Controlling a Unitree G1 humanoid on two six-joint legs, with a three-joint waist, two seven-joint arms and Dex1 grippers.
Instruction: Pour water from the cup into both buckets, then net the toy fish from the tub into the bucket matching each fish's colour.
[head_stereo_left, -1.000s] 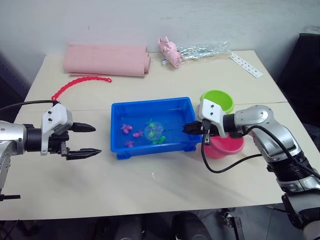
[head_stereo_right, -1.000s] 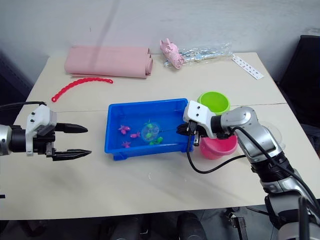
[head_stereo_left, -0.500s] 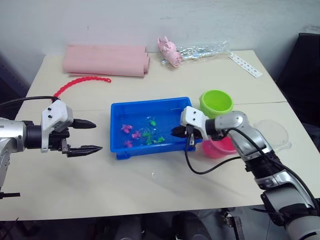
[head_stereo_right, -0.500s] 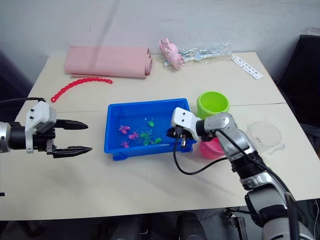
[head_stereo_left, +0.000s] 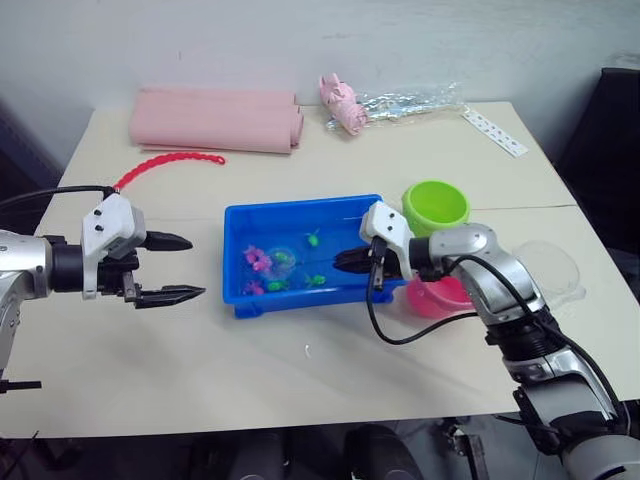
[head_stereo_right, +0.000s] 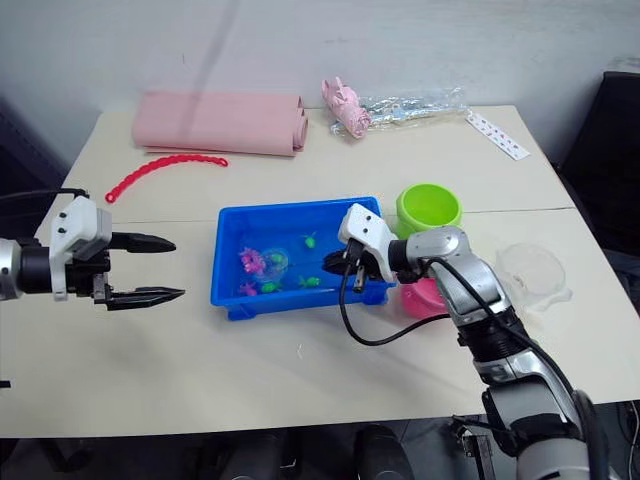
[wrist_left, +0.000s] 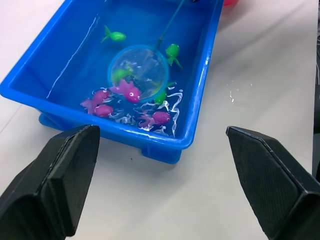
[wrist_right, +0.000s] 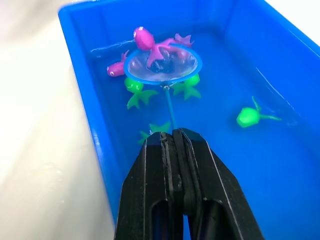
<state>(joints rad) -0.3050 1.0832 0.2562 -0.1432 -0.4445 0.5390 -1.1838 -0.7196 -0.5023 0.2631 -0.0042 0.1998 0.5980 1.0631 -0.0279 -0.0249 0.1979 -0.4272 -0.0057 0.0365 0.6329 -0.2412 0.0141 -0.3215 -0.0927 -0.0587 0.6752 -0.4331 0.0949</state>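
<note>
Inside the tub (head_stereo_left: 300, 208), the right gripper (wrist_right: 175, 137) pinches the net (wrist_right: 162, 65) handle; its hoop sits just ahead among fish (wrist_right: 150, 40).

The blue tub (head_stereo_left: 300, 212) holds water, pink and green toy fish (wrist_left: 161, 117), and the net (wrist_left: 139, 73), whose hoop is lowered beside a pink fish. The green bucket (head_stereo_left: 435, 208) and the pink bucket (head_stereo_left: 437, 296) stand just right of the tub. The clear cup (head_stereo_left: 548, 268) lies farther right.

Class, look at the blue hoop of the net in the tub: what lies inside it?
A pink fish lies at the net rim; a green fish shows through the mesh. Ripples blur which sit inside it.
</note>
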